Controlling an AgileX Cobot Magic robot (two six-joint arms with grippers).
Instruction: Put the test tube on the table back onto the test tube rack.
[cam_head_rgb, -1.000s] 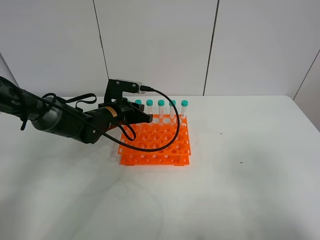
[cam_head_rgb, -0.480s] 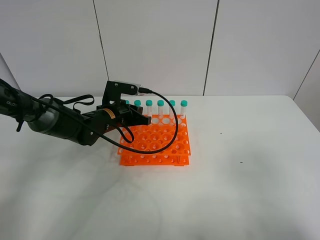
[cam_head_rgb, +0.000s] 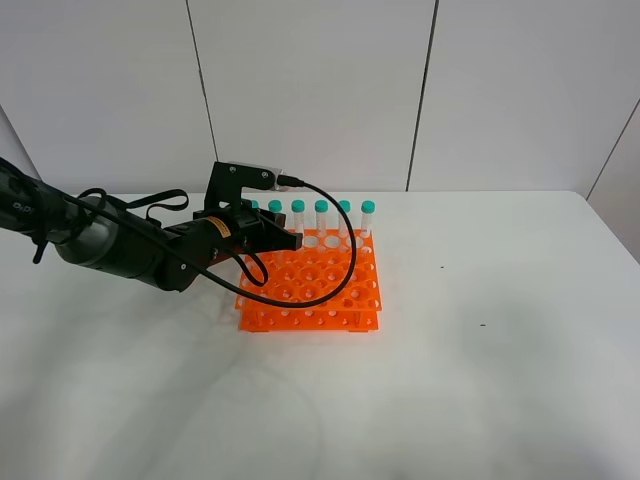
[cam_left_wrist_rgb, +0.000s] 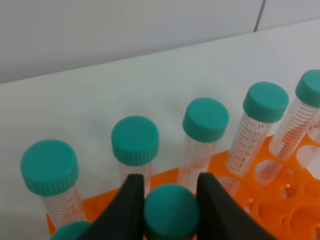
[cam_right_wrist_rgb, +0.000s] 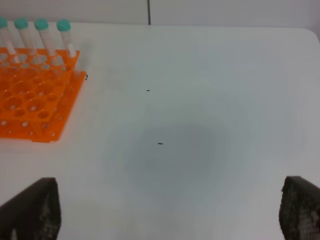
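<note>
The orange test tube rack stands on the white table, with several teal-capped test tubes upright in its back row. My left gripper is over the rack's back left part. In the left wrist view its two black fingers flank the teal cap of a test tube standing just in front of the back row, over the rack. My right gripper is open and empty over bare table, away from the rack. The right arm is out of the exterior view.
A black cable loops from the left wrist over the rack. Small dark specks mark the table to the right of the rack. White wall panels stand behind the table.
Between one second and half a second ago, my left gripper shifted slightly left along the rack's back rows. It has held still since then.
</note>
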